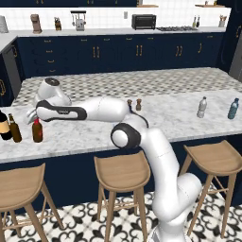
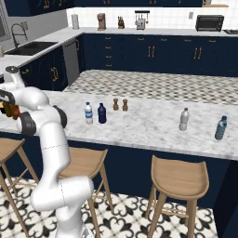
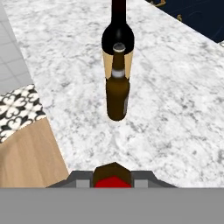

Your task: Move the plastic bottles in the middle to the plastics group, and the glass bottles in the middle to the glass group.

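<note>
My gripper is shut on the red-capped top of the slim reddish-brown glass bottle at the counter's left end. The bottle stays upright, just right of the glass group: a dark wine bottle with a cream label and an amber-brown bottle. In the hand view the red cap sits between my fingers, with the amber bottle and the wine bottle straight ahead. The clear water bottle and the navy bottle stand mid-counter. The plastics group, greyish-clear and teal, stands far right.
Two small brown shakers stand behind the middle bottles. Wooden stools line the marble counter's front edge, one just below my hand. A patterned strip of floor lies behind, and a sink sits at the far left.
</note>
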Available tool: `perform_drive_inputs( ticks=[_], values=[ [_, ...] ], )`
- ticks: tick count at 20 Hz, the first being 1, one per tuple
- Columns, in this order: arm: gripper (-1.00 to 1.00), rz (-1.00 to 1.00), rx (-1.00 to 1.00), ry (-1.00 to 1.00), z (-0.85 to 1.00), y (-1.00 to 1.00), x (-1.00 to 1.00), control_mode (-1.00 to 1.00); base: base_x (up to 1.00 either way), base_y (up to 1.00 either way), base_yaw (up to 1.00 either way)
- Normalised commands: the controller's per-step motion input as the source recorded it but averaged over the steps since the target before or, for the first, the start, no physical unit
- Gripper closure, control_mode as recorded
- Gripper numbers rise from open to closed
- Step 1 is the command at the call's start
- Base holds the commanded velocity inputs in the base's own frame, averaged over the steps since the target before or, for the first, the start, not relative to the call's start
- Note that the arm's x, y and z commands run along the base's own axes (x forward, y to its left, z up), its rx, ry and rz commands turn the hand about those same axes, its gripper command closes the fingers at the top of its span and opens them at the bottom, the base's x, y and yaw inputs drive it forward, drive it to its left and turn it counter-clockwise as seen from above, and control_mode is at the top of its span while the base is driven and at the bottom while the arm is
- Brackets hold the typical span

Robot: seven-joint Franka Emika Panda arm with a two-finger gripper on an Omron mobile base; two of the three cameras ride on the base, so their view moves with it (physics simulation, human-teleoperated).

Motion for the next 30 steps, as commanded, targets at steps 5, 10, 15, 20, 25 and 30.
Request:
perform_drive_inputs(
  ticks=[5, 10, 15, 20, 25, 30],
  values=[
    [1.0, 0.0, 0.0, 0.0, -0.03, 0.01, 0.0, -1.0, 0.0, 0.0, 0.0],
    [-1.0, 0.0, 0.0, 0.0, 0.0, 0.0, 0.0, -1.0, 0.0, 0.0, 0.0],
    [-1.0, 0.0, 0.0, 0.0, 0.0, 0.0, 0.0, -1.0, 0.0, 0.0, 0.0],
    [-1.0, 0.0, 0.0, 0.0, 0.0, 0.0, 0.0, -1.0, 0.0, 0.0, 0.0],
    [-1.0, 0.0, 0.0, 0.0, 0.07, 0.0, 0.0, -1.0, 0.0, 0.0, 0.0],
    [-1.0, 0.0, 0.0, -0.02, 0.71, -0.08, -0.13, -1.0, 0.0, 0.0, 0.0]
  ],
)
